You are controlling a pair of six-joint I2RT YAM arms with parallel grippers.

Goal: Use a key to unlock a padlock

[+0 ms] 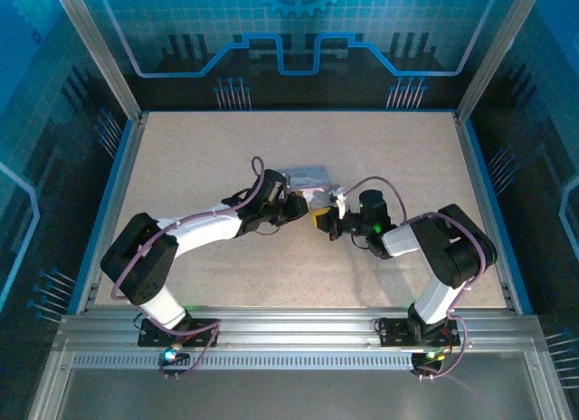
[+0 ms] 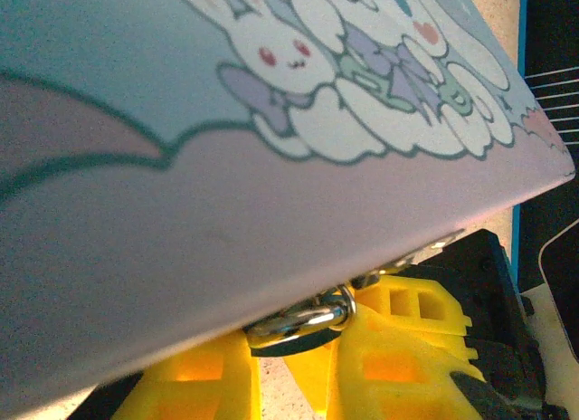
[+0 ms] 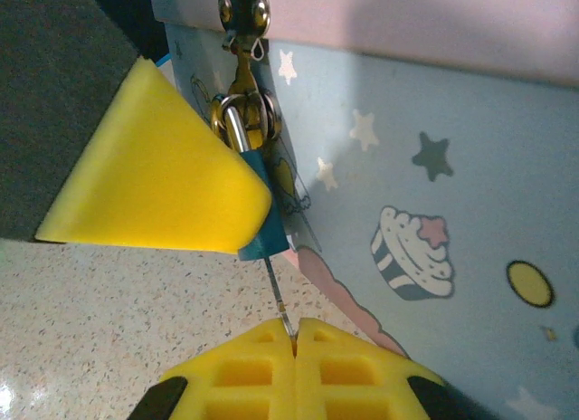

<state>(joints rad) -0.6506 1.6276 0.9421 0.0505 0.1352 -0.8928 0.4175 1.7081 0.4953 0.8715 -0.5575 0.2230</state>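
Beside tin (image 3: 434, 167), right jaws pinched shut on key (image 3: 279, 298) reaching padlock (image 3: 264, 239), left jaws clamping padlock

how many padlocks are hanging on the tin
1. The padlock hangs from the hasp of the tin, half behind a yellow finger, with the key in its underside. The tin's other sides are hidden, so more are possible.
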